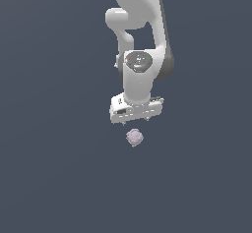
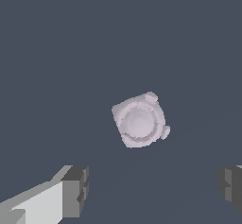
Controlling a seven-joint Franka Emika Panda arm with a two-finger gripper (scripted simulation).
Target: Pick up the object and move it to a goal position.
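The object (image 1: 134,137) is a small, bumpy, pale pinkish-lavender lump lying on the dark grey surface. In the exterior view the white gripper (image 1: 136,121) hangs just above and behind it, its fingers mostly hidden under the hand. In the wrist view the object (image 2: 140,120) lies ahead of the gap between the two grey fingertips (image 2: 75,190), which stand wide apart with nothing between them. The gripper (image 2: 153,187) is open and empty, apart from the object.
The white arm (image 1: 140,40) rises behind the gripper toward the top of the exterior view. The dark grey surface (image 1: 59,168) shows no other objects.
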